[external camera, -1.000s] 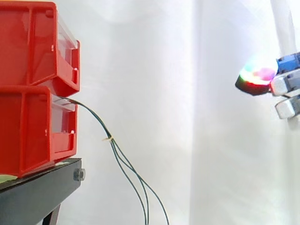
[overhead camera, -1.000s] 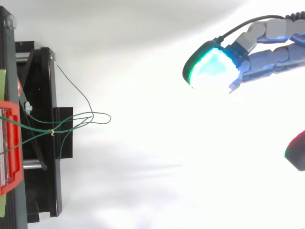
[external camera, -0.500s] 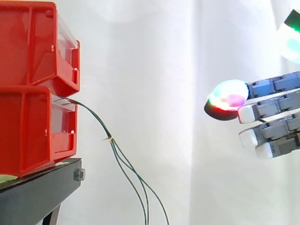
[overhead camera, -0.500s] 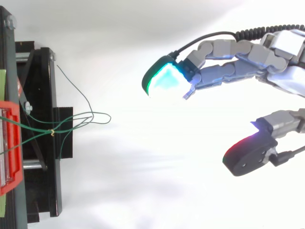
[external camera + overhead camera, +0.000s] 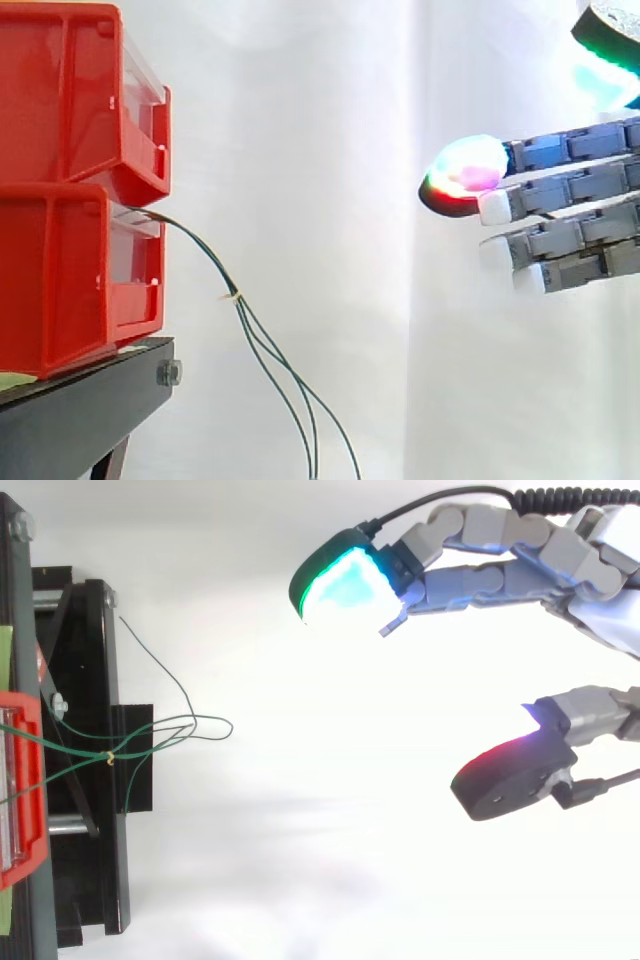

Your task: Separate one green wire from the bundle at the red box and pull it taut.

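A bundle of thin green wires (image 5: 270, 350) comes out of the lower of two stacked red boxes (image 5: 70, 270) and hangs down past the stand's edge, tied by a small yellow band (image 5: 231, 296). From above the wires (image 5: 170, 725) fan out in loops to the right of the box (image 5: 22, 790). My hand (image 5: 570, 215) reaches in from the right at about the boxes' height, well apart from the wires, open with straight fingers and glowing fingertips (image 5: 462, 170). In the top view the hand (image 5: 540, 565) has its fingers and thumb spread wide with nothing between them.
The red boxes sit on a black stand (image 5: 90, 405) at the left, whose frame (image 5: 85, 750) shows from above. A white curtain (image 5: 350, 150) hangs behind. Open space lies between the hand and the wires.
The hand has come in from the right toward the boxes, by now with fingers and thumb in full view. In the last half second it shifted slightly left and up. The wires have not moved.
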Robot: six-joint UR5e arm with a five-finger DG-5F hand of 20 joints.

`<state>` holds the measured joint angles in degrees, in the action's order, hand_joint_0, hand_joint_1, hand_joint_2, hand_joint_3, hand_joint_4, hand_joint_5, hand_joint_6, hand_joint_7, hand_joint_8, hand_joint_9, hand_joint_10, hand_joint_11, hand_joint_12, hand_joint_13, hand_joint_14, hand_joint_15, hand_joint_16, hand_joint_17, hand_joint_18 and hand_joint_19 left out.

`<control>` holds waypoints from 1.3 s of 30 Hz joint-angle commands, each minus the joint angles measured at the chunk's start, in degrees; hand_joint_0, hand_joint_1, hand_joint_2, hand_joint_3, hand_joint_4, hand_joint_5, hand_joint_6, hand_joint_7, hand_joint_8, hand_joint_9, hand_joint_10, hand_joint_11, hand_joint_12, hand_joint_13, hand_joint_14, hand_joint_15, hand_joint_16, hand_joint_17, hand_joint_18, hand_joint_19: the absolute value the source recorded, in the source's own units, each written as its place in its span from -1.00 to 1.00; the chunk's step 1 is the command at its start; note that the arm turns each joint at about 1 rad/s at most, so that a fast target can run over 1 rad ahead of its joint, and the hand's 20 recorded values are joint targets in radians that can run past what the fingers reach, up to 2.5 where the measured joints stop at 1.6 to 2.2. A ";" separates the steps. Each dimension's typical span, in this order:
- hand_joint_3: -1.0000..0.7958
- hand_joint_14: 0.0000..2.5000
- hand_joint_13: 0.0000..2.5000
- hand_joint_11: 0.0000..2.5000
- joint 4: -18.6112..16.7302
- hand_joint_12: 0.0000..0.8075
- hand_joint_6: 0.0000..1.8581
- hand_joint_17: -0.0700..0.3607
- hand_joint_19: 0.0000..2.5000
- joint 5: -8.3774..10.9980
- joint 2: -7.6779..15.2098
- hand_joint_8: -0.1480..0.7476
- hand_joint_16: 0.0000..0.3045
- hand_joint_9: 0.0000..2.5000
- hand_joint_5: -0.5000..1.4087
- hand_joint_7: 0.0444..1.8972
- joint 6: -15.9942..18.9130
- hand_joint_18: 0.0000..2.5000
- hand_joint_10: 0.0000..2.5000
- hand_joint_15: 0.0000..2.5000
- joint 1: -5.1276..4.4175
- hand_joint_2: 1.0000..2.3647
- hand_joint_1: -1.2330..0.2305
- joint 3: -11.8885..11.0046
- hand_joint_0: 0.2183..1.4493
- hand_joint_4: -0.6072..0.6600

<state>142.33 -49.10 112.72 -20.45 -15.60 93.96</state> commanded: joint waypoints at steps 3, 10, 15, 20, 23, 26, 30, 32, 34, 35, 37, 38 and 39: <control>-0.44 -0.99 -0.48 -0.58 -0.39 -0.09 -0.46 -0.08 -0.74 0.32 0.84 -0.09 -0.63 -0.55 -0.69 -0.09 0.67 -0.58 -0.99 -0.72 -0.14 -1.00 -0.24 0.00 -0.53 0.30; -0.44 -0.99 -0.45 -0.57 -0.30 -0.09 -0.46 -0.09 -0.73 0.32 0.84 -0.08 -0.63 -0.51 -0.68 -0.10 0.76 -0.54 -0.99 -0.72 -0.40 -1.00 -0.23 0.00 -0.53 0.31; -0.44 -0.99 -0.43 -0.57 0.05 -0.09 -0.46 -0.11 -0.72 0.41 0.84 -0.07 -0.64 -0.49 -0.68 -0.11 0.76 -0.53 -0.99 -0.71 -0.49 -1.00 -0.23 0.00 -0.52 0.31; -0.44 -0.99 -0.42 -0.58 0.05 -0.09 -0.46 -0.11 -0.72 1.56 0.84 -0.07 -0.65 -0.48 -0.68 -0.12 0.50 -0.52 -0.99 -0.72 -0.84 -1.00 -0.22 0.00 -0.52 0.31; -0.44 -0.99 -0.42 -0.58 0.05 -0.10 -0.46 -0.12 -0.71 1.99 0.84 -0.07 -0.65 -0.48 -0.68 -0.12 0.67 -0.52 -0.99 -0.72 -1.01 -1.00 -0.22 0.00 -0.52 0.32; -0.44 -0.99 -0.42 -0.57 0.05 -0.09 -0.46 -0.12 -0.72 2.17 0.84 -0.07 -0.65 -0.47 -0.68 -0.12 0.76 -0.52 -0.99 -0.71 -1.01 -1.00 -0.22 0.00 -0.52 0.33; -0.44 -0.99 -0.41 -0.57 0.40 -0.09 -0.46 -0.12 -0.71 2.79 0.84 -0.07 -0.65 -0.46 -0.67 -0.13 0.76 -0.51 -0.99 -0.72 -0.93 -1.00 -0.21 0.00 -0.52 0.33; -0.44 -0.99 -0.41 -0.57 0.93 -0.10 -0.46 -0.13 -0.71 2.87 0.84 -0.06 -0.66 -0.46 -0.67 -0.12 0.76 -0.51 -0.99 -0.72 -1.01 -1.00 -0.21 -0.44 -0.52 0.33; -0.44 -0.99 -0.41 -0.57 2.07 -0.09 -0.46 -0.13 -0.71 2.87 0.75 -0.06 -0.65 -0.46 -0.67 -0.13 0.94 -0.51 -0.99 -0.72 -1.01 -1.00 -0.21 -1.41 -0.52 0.33; -0.44 -0.99 -0.41 -0.58 7.35 -0.09 -0.46 -0.13 -0.71 2.79 0.75 -0.07 -0.66 -0.45 -0.67 -0.13 1.99 -0.51 -0.99 -0.71 -1.01 -1.00 -0.21 -3.26 -0.51 0.33; -0.44 -0.99 -0.41 -0.58 16.84 -0.09 -0.46 -0.13 -0.71 2.43 0.84 -0.06 -0.66 -0.45 -0.67 -0.13 5.16 -0.51 -0.99 -0.71 -0.93 -1.00 -0.21 -6.68 -0.51 0.33; -0.44 -0.99 -0.41 -0.57 16.84 -0.09 -0.46 -0.13 -0.71 2.43 0.84 -0.07 -0.65 -0.45 -0.67 -0.13 5.16 -0.51 -0.99 -0.71 -0.93 -1.00 -0.20 -6.68 -0.51 0.33; -0.44 -0.99 -0.41 -0.57 19.56 -0.09 -0.46 -0.13 -0.71 2.35 0.84 -0.07 -0.66 -0.45 -0.67 -0.13 6.30 -0.50 -0.99 -0.72 -0.93 -1.00 -0.20 -7.65 -0.51 0.33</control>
<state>148.15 -46.51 113.54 -16.81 -16.55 89.40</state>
